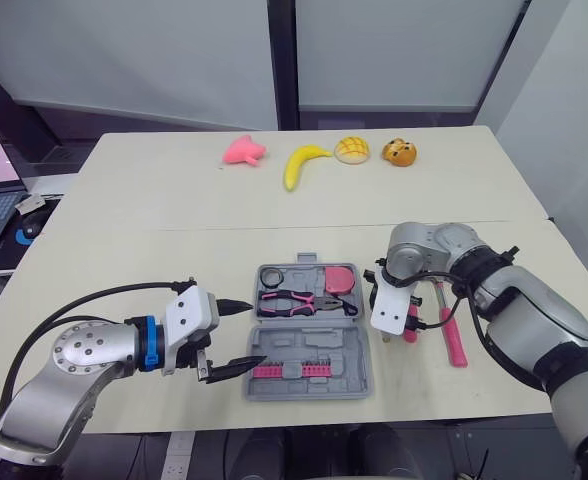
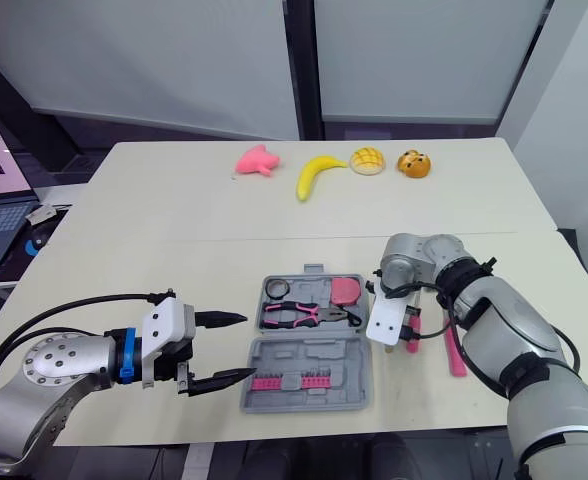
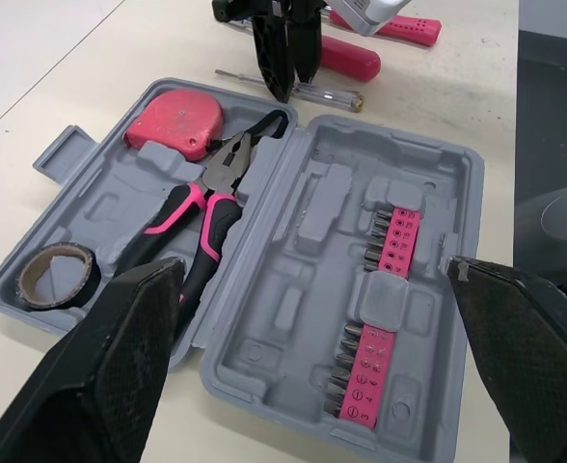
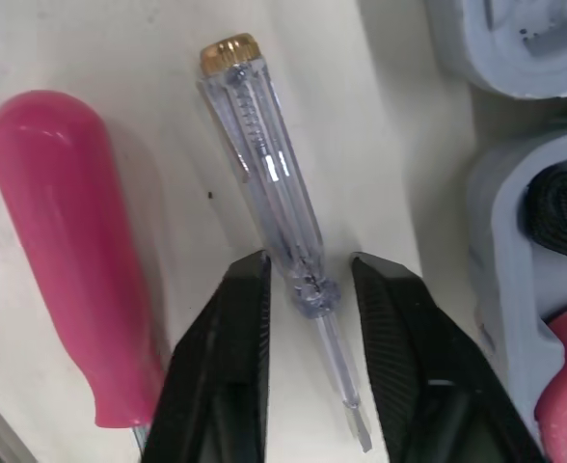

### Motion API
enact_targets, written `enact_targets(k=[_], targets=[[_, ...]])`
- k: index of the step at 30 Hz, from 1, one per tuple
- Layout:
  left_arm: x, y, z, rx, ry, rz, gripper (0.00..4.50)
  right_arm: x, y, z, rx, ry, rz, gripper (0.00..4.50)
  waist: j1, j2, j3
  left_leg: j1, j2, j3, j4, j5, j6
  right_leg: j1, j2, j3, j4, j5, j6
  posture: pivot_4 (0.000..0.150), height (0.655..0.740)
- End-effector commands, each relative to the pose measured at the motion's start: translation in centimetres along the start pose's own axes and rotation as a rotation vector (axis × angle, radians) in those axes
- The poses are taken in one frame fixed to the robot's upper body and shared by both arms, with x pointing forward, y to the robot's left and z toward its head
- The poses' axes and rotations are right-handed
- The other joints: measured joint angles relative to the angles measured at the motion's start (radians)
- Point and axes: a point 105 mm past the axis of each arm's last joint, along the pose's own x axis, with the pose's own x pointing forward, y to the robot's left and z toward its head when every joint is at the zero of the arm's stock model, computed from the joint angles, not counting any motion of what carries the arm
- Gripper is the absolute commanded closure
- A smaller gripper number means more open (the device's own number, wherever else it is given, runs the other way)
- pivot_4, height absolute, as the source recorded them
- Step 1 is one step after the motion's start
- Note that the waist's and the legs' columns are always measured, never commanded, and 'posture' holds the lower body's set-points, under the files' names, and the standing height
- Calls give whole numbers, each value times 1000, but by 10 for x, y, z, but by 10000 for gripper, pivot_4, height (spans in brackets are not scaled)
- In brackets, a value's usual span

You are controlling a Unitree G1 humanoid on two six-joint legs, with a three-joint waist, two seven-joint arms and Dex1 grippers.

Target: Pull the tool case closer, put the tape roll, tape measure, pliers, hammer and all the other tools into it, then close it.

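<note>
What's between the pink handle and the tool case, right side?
A clear tester screwdriver, flat on the table; the right gripper's open fingers straddle it. Right wrist view shows it.

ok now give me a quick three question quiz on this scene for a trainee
1. True or false: the pliers lie inside the tool case.
2. Which item lies between the fingers of the right gripper? A) hammer B) clear screwdriver C) tape roll
3. Fill in: the left gripper beside the case is ____ (open or shut).
Key: 1 true; 2 B; 3 open.
</note>
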Motion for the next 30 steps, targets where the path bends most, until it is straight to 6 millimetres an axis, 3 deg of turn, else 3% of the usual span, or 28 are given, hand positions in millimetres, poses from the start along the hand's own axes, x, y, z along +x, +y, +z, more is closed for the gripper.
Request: enact_targets(k=[1,4,8,15,20,22,26,30], targets=[[1,-2,7,23,-19,4,0,-1,2,-3,-15,19,14,38710,0,0,0,0,0,0,0,0,0,0,0,0,0,0,0,1500,7193],[1,-1,7,22,-21,11,0,-4,3,-2,-27,9,-2,42418,1,0,0,0,0,0,0,0,0,0,0,0,0,0,0,1500,7193],[1,0,7,22,-25,14,0,-16,6,-4,-44,7,-21,42418,2,0,0,0,0,0,0,0,0,0,0,0,0,0,0,1500,7193],[2,3,3,22,-31,18,0,-70,10,-3,-2,1,-149,42418,1,0,0,0,0,0,0,-1,1,0,0,0,0,0,0,1500,7193],[3,5,3,31,-49,22,0,-94,26,6,308,-129,-241,42419,3,0,0,0,0,0,0,-2,4,1,0,0,-1,0,0,1500,7193],[3,6,4,39,-59,23,0,-101,40,12,595,-255,-284,42419,9,0,0,-1,0,0,0,-2,4,1,-1,0,-1,0,0,1500,7193],[2,7,4,48,-64,20,0,-108,66,32,977,-411,-281,42419,25,1,0,-2,0,-1,0,-3,4,1,-2,0,-2,0,0,1500,7193],[2,7,3,54,-66,13,0,-110,80,60,1347,-571,-268,42419,26,1,0,-2,0,-1,-1,-3,4,0,-2,0,-2,0,-1,1500,7193]])
